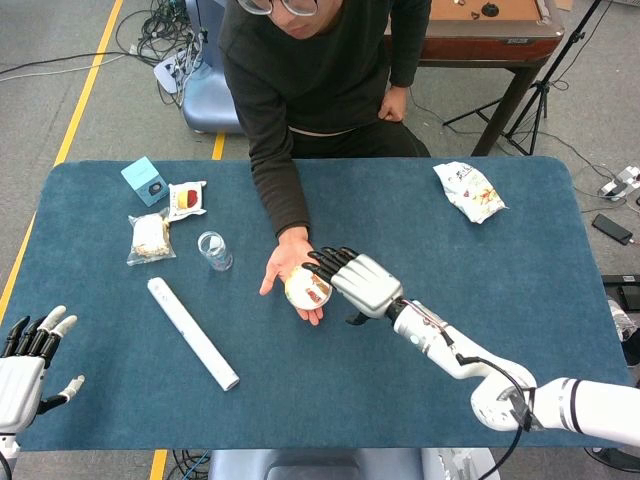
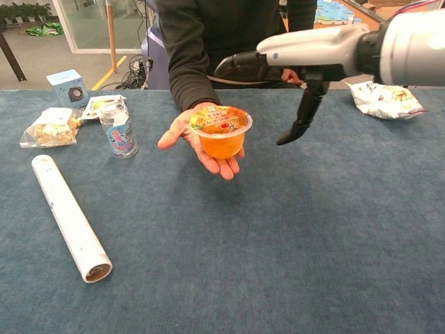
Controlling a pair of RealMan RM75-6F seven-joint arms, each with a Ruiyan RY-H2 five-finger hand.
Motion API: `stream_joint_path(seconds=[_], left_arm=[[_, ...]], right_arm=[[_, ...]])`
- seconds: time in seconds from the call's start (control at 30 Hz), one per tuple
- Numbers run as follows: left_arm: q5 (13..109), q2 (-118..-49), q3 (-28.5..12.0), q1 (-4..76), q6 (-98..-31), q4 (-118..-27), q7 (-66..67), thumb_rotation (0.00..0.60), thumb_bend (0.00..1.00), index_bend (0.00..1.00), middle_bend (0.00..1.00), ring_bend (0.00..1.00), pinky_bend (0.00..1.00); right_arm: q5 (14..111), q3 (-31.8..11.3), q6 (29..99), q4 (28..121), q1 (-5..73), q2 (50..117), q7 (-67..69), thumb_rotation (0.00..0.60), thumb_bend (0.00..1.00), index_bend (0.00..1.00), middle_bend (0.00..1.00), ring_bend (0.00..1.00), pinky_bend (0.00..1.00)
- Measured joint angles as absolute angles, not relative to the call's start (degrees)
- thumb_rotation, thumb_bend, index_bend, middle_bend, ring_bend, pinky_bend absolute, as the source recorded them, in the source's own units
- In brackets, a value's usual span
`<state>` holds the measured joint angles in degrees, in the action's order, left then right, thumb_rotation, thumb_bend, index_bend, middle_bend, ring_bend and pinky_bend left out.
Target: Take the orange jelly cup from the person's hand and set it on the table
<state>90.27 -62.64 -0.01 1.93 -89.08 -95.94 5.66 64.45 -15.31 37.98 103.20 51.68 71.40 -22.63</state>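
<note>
The orange jelly cup point(image 2: 221, 133) with a printed foil lid rests on the person's upturned palm point(image 2: 182, 129) over the middle of the table; from above the cup point(image 1: 304, 288) shows in the person's palm point(image 1: 279, 266). My right hand point(image 1: 358, 283) hovers just right of and above the cup with fingers spread, its fingertips point(image 1: 322, 262) reaching over the lid. In the chest view the right hand point(image 2: 292, 66) is above the cup with its thumb hanging down at the cup's right, apart from it. My left hand point(image 1: 25, 368) hovers open at the table's near left edge.
A white tube point(image 1: 192, 333) lies at the left. A small clear bottle point(image 1: 214, 250), a wrapped snack point(image 1: 150, 236), a small packet point(image 1: 187, 199) and a blue box point(image 1: 145, 181) stand behind it. A snack bag point(image 1: 468, 190) lies at the far right.
</note>
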Motion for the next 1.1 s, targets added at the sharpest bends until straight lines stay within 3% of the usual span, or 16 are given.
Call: stream_joint_path(seconds=[0.37,0.57,0.67,0.93,1.1], left_arm=[[90.1,-62.6,0.0,1.3,-89.8,-95.5,5.2,0.600,0.21,0.14,0.07,0.09,0.02],[89.9,-62.6,0.0,1.0,-90.1,-95.0,4.5,0.600,0.21,0.14,0.07,0.09,0.02],[89.8,-62.6,0.0,0.8,-90.3,-94.7,4.1,0.600,0.21,0.14,0.07,0.09,0.02],[89.8,-62.5,0.0,0.5,-90.6,-94.3,3.7,0.600,0.21,0.14,0.07,0.09,0.02],[89.8,-62.5,-0.1,0.4,-90.6,-94.3,3.7,0.600,0.21,0.14,0.07,0.09,0.02]], right_arm=[[53.3,-13.3,36.0,96.7,62.0,78.8,-28.4,0.600,0.11,0.00,0.00,0.00,0.15],[50.8,-12.1,36.4,93.6,65.0,81.8,-28.7,0.600,0.19,0.02,0.05,0.00,0.18],[50.6,-11.7,36.7,92.3,65.7,82.9,-28.0,0.600,0.25,0.11,0.12,0.02,0.28],[52.2,-11.4,39.2,90.4,65.9,84.6,-25.3,0.600,0.50,0.37,0.29,0.21,0.54],[55.7,-11.6,41.0,90.9,64.6,83.8,-22.1,0.600,0.52,0.43,0.33,0.25,0.59]])
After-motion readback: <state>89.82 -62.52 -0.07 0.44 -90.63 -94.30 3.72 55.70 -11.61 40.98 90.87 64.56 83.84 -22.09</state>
